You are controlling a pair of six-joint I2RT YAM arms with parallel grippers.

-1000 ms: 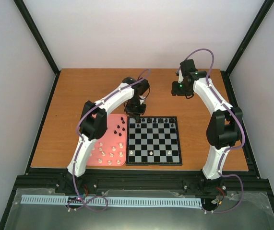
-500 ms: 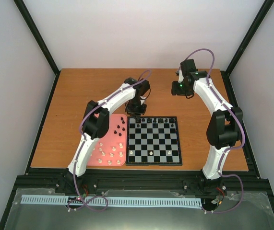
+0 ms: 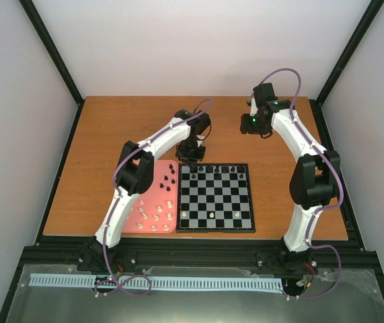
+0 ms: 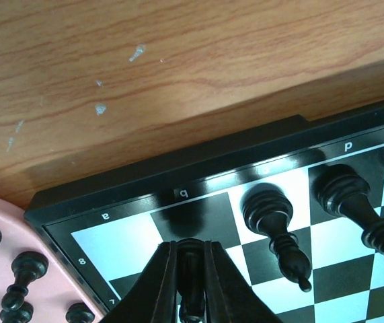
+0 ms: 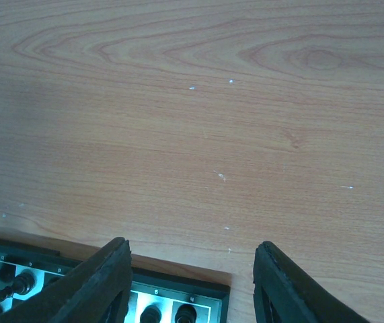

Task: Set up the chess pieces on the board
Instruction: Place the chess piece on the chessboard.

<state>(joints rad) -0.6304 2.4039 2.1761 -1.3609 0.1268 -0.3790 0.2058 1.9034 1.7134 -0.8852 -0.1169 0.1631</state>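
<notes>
Tray (image 3: 150,195): left of the board (image 3: 215,197)
Chess pieces (image 4: 269,208): on its far row
Left gripper (image 4: 188,250): above its far-left corner

A wooden tabletop (image 3: 111,134) carries a black-and-white chessboard (image 3: 218,195) close to its near edge, about midway along. A pink tray (image 3: 155,195) lies just beside the chessboard's left edge.

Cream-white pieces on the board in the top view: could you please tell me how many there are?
3 cream-white pieces in the board's second row from the near edge: left end, middle, right of middle. The left gripper may hide more.
</notes>
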